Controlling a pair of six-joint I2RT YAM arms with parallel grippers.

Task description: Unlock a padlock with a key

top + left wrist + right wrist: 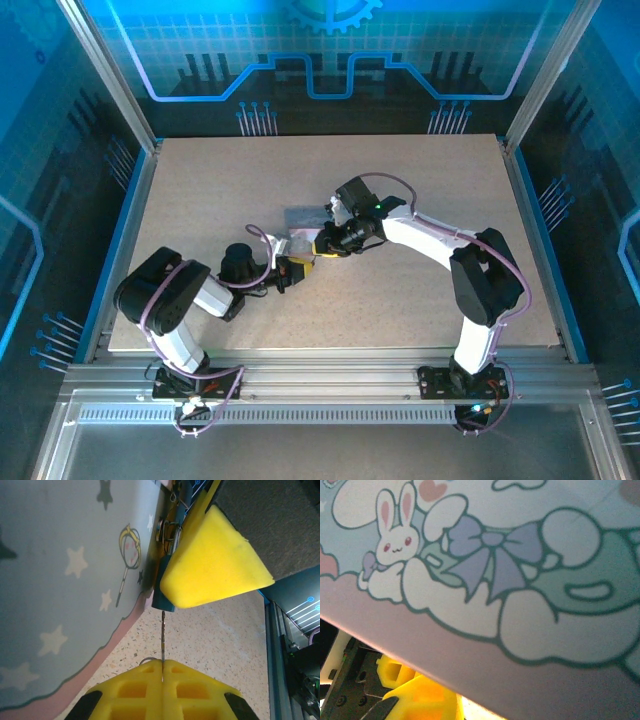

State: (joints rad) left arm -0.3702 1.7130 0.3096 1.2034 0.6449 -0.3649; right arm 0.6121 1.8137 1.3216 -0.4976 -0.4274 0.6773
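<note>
Padlock (161,594) sits by the tin (60,580), touching the right gripper's (326,249) finger (215,565); its jaws I cannot tell. Left gripper (163,664) pinches the key (163,635), tip at the padlock. Next: push in straight, then turn.

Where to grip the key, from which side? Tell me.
Grip the key by the end away from the padlock, pads on its flat faces, coming in lengthwise. It is a thin sliver with its tip at the padlock, so the shaft must stay clear. The left gripper holds it so.
</note>
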